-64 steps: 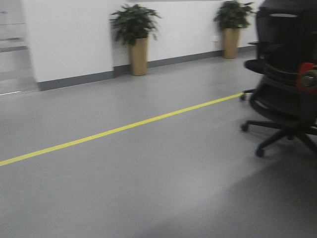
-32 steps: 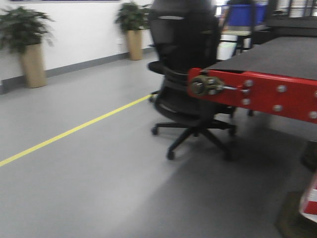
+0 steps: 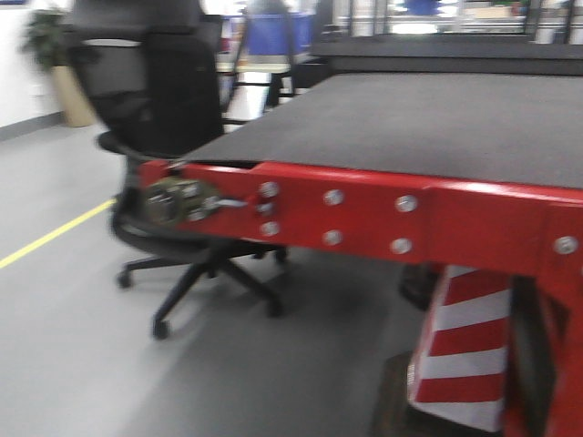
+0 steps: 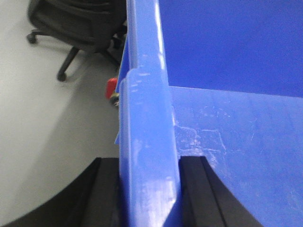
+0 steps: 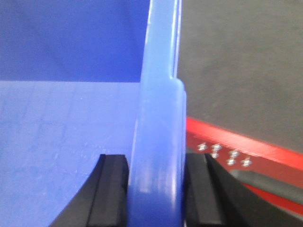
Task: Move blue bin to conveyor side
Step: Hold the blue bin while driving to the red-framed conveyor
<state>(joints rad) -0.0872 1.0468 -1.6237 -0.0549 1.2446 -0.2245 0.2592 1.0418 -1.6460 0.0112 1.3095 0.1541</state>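
Observation:
The blue bin [image 4: 236, 151] hangs between my two grippers and does not show in the front view. My left gripper [image 4: 149, 163] is shut on its left rim, one black finger [image 4: 106, 189] outside the wall and one inside. My right gripper [image 5: 158, 161] is shut on the bin's [image 5: 71, 123] right rim in the same way. The conveyor [image 3: 410, 118], a dark rough belt on a red frame [image 3: 364, 214], stands right in front of me. In the right wrist view the conveyor [image 5: 236, 61] lies just beyond the bin's right wall.
A black office chair [image 3: 155, 109] stands on the grey floor left of the conveyor's corner, also in the left wrist view as the chair [image 4: 71, 23]. A red-and-white striped block [image 3: 460, 350] sits under the frame. A yellow floor line [image 3: 50, 235] runs at the left.
The front view has swung right: the plants and wall slid off to the left, the chair moved left, and the conveyor now fills the middle and right, much closer.

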